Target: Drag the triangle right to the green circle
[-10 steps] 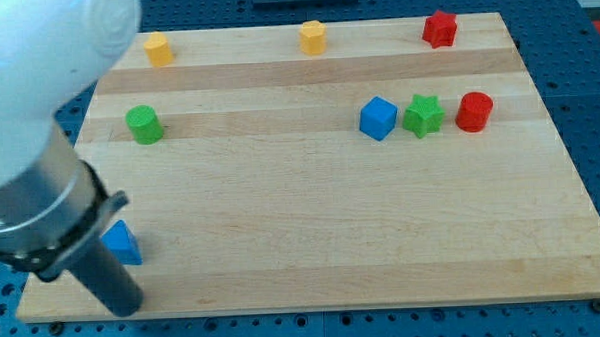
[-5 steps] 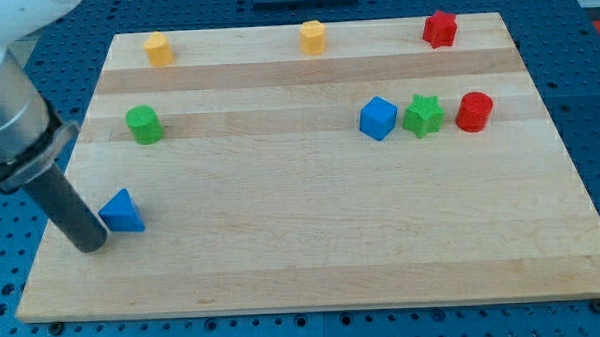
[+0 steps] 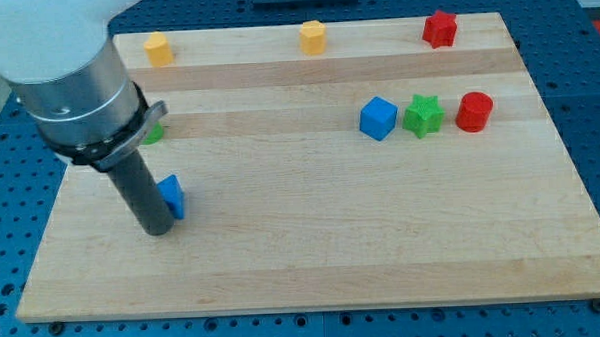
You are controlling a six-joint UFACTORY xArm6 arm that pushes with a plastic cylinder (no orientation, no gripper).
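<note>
Wooden board (image 3: 382,236), pale and planked, lying on a blue perforated bench, fills the frame. Left of centre on it lies the blue triangle (image 3: 172,196), only partly visible because my rod stands in front of its left side; my tip (image 3: 157,232) rests on the board just at the triangle's lower left, touching it or very nearly so. Above it, in the left part of the frame, the green circle (image 3: 155,134) shows only as a sliver at the edge of my arm's housing, which covers most of it. I judge the step in hand to be the push itself, with the triangle partway toward the green circle but still below it and apart from it. The next move calls for keeping my tip behind the triangle and steering it upward so that it ends beside the circle on its right; a sloped face may let the block slip off the rod. I have no jaws to open or close: the rod holds nothing and can only press. Farther out, a blue cube (image 3: 378,118), green star (image 3: 423,115) and red cylinder (image 3: 474,112) sit in a row at centre right, and two yellow blocks (image 3: 157,48) (image 3: 313,36) and a red star (image 3: 439,29) line the top edge.
</note>
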